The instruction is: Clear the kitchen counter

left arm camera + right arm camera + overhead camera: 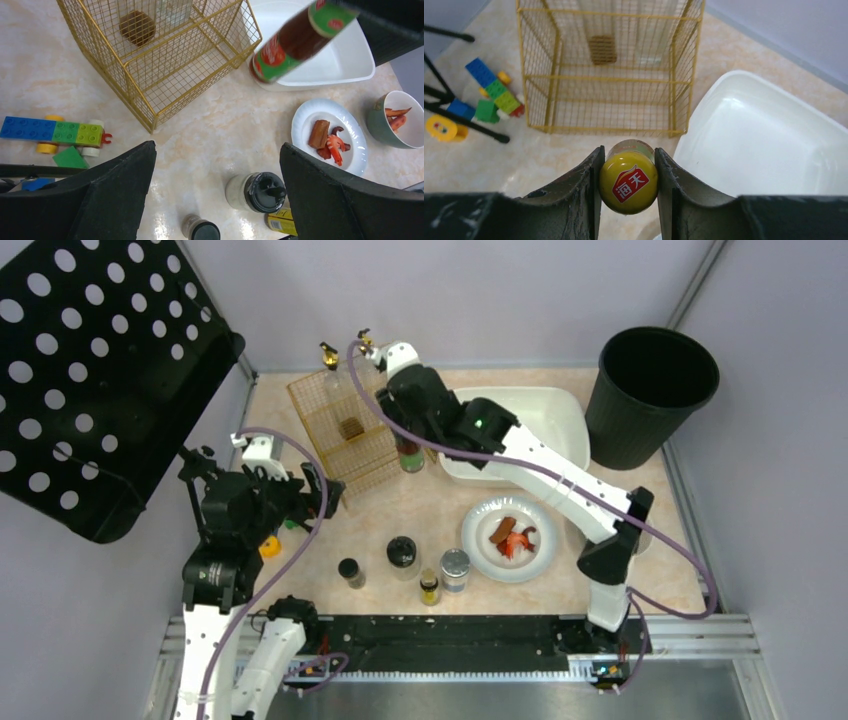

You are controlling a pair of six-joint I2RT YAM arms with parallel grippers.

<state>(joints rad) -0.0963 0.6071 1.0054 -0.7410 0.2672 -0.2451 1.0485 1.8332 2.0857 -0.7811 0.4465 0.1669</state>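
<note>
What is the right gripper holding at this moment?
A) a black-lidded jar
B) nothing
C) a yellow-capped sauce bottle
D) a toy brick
C: in the right wrist view, the right gripper clamps the yellow-capped sauce bottle between its two fingers.

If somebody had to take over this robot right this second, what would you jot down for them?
Left gripper: open, empty, above the kitchen counter.
Right gripper: shut on a yellow-capped sauce bottle, between the gold wire basket and the white tub.
Done: little visible; the tub looks empty, the basket holds a brown item.
Left: place the bottle; plate of food, green bowl, four jars and toy bricks are on the counter.
</note>
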